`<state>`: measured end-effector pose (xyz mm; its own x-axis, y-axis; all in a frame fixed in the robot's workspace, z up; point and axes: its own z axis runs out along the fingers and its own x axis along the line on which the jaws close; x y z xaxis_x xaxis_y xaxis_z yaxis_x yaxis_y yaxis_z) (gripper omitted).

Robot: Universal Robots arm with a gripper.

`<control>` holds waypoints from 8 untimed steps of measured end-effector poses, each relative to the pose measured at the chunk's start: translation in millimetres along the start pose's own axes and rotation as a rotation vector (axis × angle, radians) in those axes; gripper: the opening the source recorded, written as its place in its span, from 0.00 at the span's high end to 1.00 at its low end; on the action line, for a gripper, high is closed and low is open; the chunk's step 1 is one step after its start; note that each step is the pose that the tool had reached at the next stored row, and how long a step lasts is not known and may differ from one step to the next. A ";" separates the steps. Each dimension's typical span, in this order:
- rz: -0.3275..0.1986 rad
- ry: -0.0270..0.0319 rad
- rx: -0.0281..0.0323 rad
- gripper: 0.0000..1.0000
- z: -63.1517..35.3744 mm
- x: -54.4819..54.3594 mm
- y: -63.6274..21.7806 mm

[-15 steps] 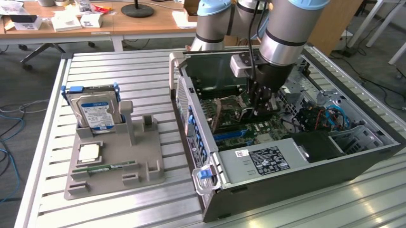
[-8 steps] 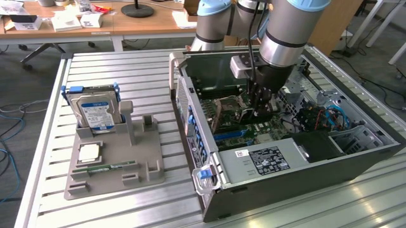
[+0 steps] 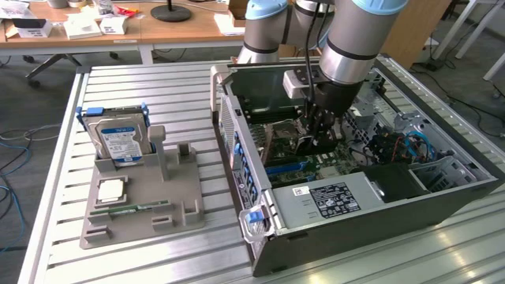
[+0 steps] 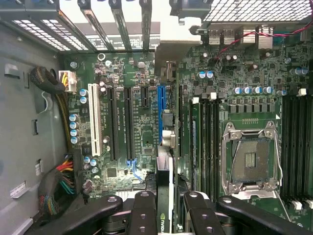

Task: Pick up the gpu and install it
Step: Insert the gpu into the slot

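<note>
Card held on its edge over the blue slot

The end effector (image 4: 168, 211) was clenched on the gpu (image 4: 163, 188), which stood on its edge in line with the blue slot (image 4: 160, 110) inside the computer case (image 3: 394, 219). Whether it touched the slot, I could not tell. The card looked light and stiff but fragile, so I judge it best held by the bare board edges, away from the contacts.

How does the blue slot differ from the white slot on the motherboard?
The blue slot is partly covered by the gpu, which the gripper holds edge-on along it; the white slot is bare. The white slot lies nearer the cable bundle, the blue slot nearer the CPU socket. Both run parallel on the motherboard.
</note>
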<state>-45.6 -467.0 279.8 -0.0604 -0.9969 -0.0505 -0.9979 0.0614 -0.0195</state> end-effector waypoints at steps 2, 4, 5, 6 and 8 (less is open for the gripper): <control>0.000 -0.0002 0.0001 0.74 0.2 1.3 0.0; 0.000 -0.0001 0.0002 0.74 0.3 1.4 0.6; 0.000 -0.0002 0.0002 0.74 0.5 1.5 1.3; 0.000 -0.0003 0.0002 0.74 0.6 1.5 2.3; 0.000 -0.0002 0.0001 0.74 0.6 1.7 4.4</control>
<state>-50.1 -468.4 279.0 -0.0605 -0.9969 -0.0507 -0.9979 0.0616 -0.0196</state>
